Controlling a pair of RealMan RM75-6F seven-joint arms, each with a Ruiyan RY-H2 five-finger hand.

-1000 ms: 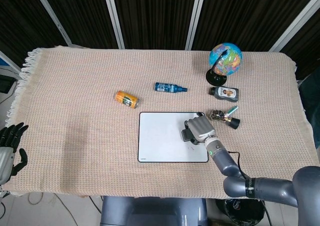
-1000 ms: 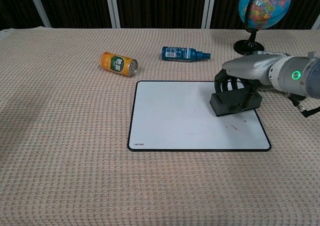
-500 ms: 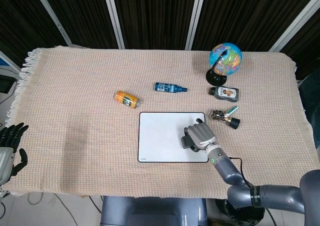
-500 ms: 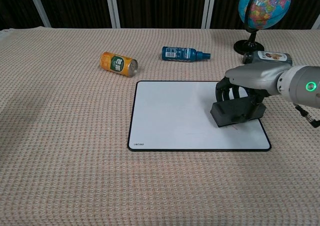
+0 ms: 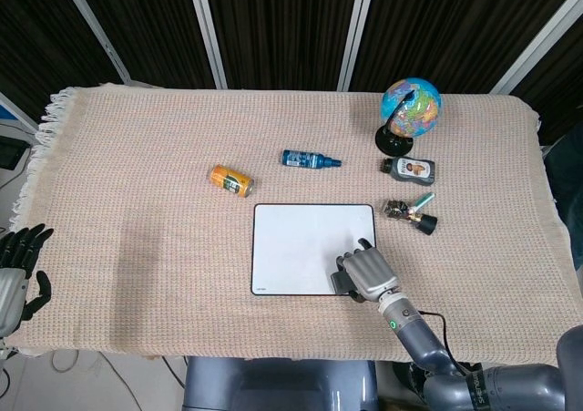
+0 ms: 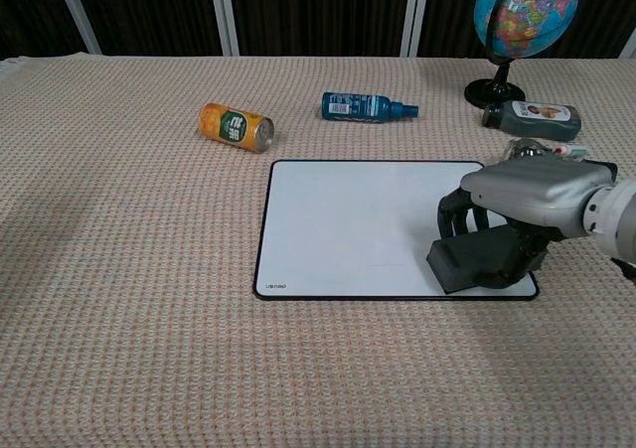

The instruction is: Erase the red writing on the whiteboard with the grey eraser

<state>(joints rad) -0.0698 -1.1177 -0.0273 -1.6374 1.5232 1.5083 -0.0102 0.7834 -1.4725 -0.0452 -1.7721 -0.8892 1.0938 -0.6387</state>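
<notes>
The whiteboard lies flat on the woven tablecloth. My right hand holds the grey eraser pressed on the board's near right corner. A faint thin mark remains near the board's middle front; no clear red writing shows around the eraser. My left hand hangs off the table's left front edge, fingers apart, holding nothing.
An orange can and a blue bottle lie behind the board. A globe, a dark bottle and a small cluttered item sit at the right.
My right hand has dragged the eraser toward me, from the board's right middle down to its near right corner. The small red mark seen earlier is now under the eraser. Left hand unmoved.
</notes>
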